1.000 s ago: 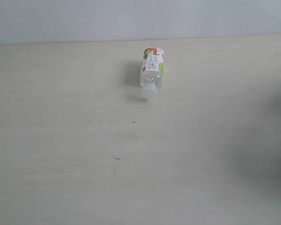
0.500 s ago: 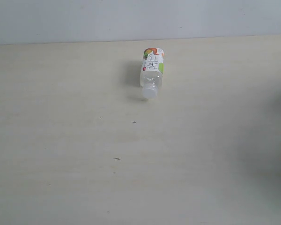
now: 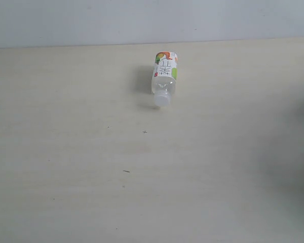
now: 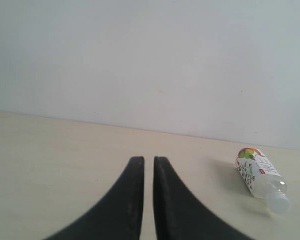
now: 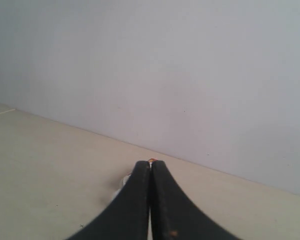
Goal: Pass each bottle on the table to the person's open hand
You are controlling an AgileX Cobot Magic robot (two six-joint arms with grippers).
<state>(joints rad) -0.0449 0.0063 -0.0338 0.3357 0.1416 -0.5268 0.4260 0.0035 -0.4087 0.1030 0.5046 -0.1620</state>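
Observation:
One bottle (image 3: 164, 76) with a white-green label and a white cap lies on its side on the table (image 3: 91, 152), near the far edge, cap toward the camera. In the left wrist view the same bottle (image 4: 262, 179) lies well off to one side of my left gripper (image 4: 148, 159), whose black fingers are shut but for a thin slit with nothing in it. My right gripper (image 5: 150, 162) is shut with its fingers touching, and only slivers of the bottle (image 5: 124, 183) show behind them. Neither gripper shows in the exterior view. The other bottles and the person's open hand are out of view.
A pale wall (image 3: 142, 20) rises behind the table's far edge. A few tiny dark specks (image 3: 145, 131) mark the beige surface. A faint shadow (image 3: 294, 167) falls over the table's right side.
The bottle has not moved. The shadow on the table's right side is about as dark as before.

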